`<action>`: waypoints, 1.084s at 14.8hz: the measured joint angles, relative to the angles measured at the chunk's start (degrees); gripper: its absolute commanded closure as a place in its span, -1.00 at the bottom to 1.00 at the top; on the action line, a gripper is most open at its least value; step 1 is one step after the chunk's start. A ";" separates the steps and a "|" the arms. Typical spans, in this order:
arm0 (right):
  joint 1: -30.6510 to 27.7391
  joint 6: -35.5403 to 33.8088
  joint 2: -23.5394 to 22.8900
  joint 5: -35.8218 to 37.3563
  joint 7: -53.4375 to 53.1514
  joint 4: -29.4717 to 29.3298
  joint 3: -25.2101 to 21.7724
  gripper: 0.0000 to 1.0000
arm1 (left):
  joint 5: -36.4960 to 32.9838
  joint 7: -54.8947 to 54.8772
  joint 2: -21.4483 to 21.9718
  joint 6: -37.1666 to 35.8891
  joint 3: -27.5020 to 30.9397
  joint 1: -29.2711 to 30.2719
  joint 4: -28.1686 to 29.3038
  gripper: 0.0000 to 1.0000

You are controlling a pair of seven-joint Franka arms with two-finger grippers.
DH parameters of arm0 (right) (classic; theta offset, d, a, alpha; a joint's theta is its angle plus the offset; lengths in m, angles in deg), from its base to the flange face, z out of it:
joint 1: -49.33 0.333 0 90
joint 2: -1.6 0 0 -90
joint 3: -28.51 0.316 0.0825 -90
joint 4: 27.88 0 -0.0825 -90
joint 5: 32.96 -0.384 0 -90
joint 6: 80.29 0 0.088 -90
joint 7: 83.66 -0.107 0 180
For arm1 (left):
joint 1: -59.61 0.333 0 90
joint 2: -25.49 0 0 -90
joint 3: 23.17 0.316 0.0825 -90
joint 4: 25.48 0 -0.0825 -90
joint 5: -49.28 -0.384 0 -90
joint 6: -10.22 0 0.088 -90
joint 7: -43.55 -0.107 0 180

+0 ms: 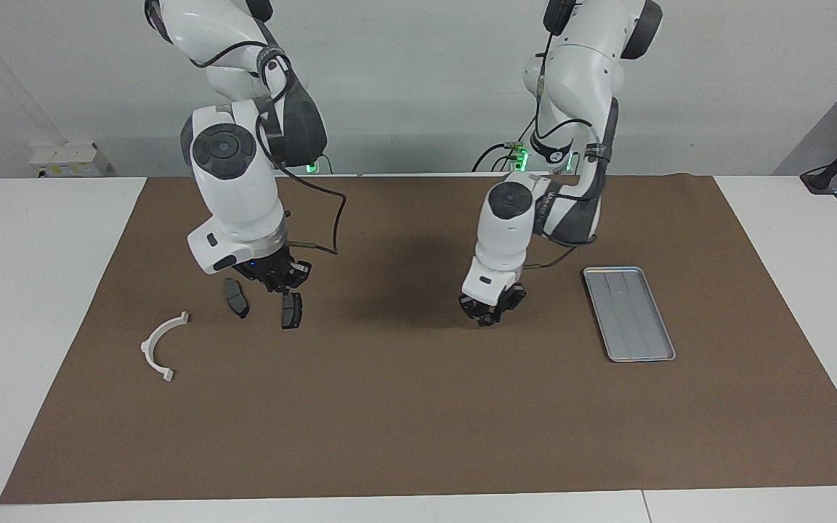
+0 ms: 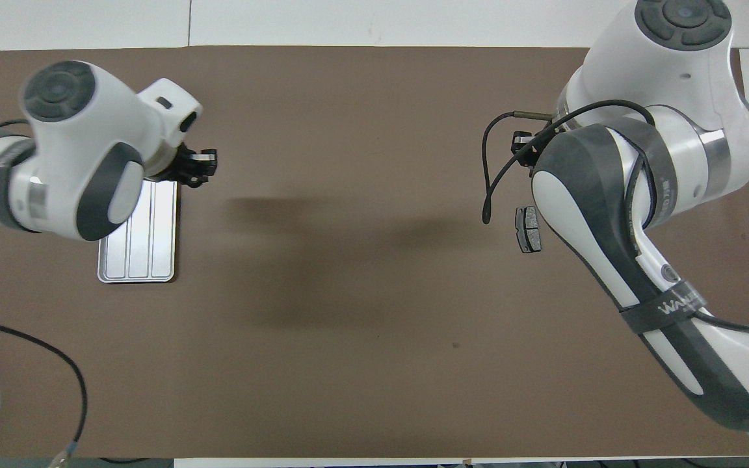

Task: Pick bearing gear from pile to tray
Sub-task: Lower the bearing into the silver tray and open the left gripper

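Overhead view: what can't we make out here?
- White curved half-ring bracket: hidden overhead by the right arm.
- One dark grey pad: hidden overhead by the same arm.
- Silver-grey metal tray: partly covered overhead by the left arm.
- Left gripper: any load too small, both views.

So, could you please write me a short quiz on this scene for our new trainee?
1. Fill in: the right gripper hangs over two dark grey ____.
2. Which gripper is closer to the tray? A: left gripper. B: right gripper.
3. True or false: the tray already holds a part.
Key: 1 pads; 2 A; 3 false.
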 measured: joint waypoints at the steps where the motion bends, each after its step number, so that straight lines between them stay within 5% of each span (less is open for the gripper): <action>1: 1.26 0.02 0.00 -0.54 -3.06 0.00 0.22 1.00 | 0.43 -5.03 1.58 -1.49 0.03 3.42 0.11 1.00; 6: 9.99 1.79 -0.13 -1.63 -21.10 0.41 0.47 1.00 | 0.76 -18.32 3.50 1.61 -0.02 12.72 6.36 1.00; 11: 16.28 8.87 -1.65 -1.64 -33.37 3.72 0.50 1.00 | 0.83 -18.56 6.66 9.67 -0.17 13.77 19.24 1.00; 16: 18.78 15.97 -3.71 -1.58 -39.35 7.34 0.45 1.00 | 0.87 -18.56 8.33 14.38 -0.36 13.92 25.18 1.00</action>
